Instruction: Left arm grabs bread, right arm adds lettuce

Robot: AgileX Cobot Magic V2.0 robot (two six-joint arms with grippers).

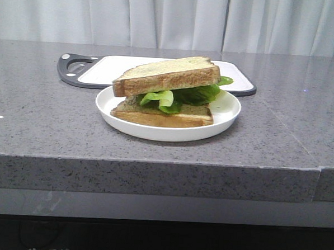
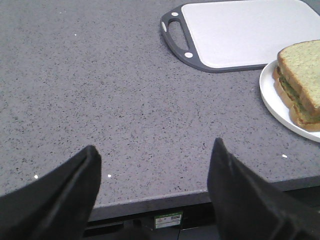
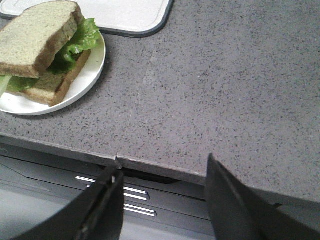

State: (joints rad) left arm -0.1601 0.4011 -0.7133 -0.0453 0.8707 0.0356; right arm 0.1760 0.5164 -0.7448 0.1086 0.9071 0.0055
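And there it sits, centre of the front view: the bread (image 1: 168, 73) tilted atop the lettuce (image 1: 182, 96), a second slice (image 1: 163, 115) beneath, all stacked on the white plate (image 1: 226, 114). The job looks done, nothing obviously left. The left gripper (image 2: 152, 192) is partly open and empty, low in its frame over bare counter (image 1: 44, 118). The right gripper (image 3: 162, 200) is parted too, holding nothing. The cutting board (image 1: 117, 66) waits behind; whether the lettuce lies fully flat, hard to say.

Countertop (image 1: 55, 113): speckled grey stone, satin sheen. Plate (image 1: 226, 114): glossy white. Cutting board (image 1: 111, 66): matt white plastic, dark rim. Bread (image 1: 169, 75): porous crust.
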